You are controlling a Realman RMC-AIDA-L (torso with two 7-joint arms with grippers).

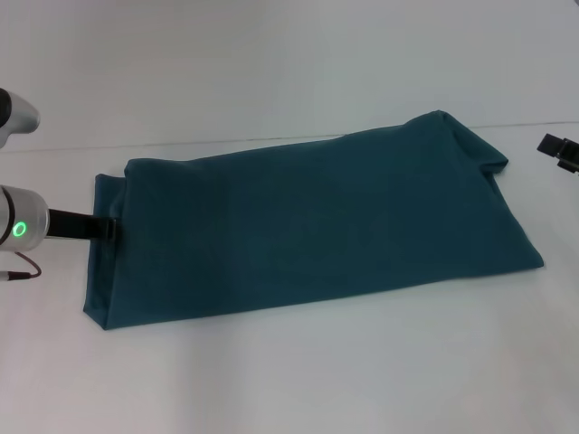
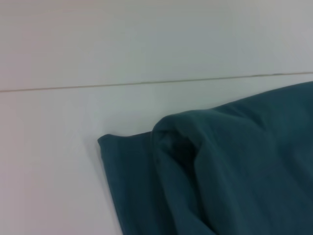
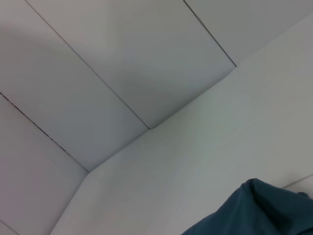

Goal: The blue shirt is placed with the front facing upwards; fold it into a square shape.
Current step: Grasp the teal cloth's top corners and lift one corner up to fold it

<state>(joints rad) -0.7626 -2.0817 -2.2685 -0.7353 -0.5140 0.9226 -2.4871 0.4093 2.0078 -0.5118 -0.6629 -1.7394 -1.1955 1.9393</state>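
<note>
A: What did only the left wrist view show?
B: A bunched fold near the blue shirt (image 2: 230, 171) edge.
A: The grippers?
B: Left gripper (image 1: 110, 229) touched the shirt's left edge, its jaws closed; right gripper (image 1: 561, 152) hung apart at far right, opening unclear.
A: The shirt?
B: Plain teal, folded long across the white table (image 1: 298, 371).

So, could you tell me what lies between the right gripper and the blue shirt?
Only bare white table: in the head view, the right gripper sits apart from the blue shirt.
</note>
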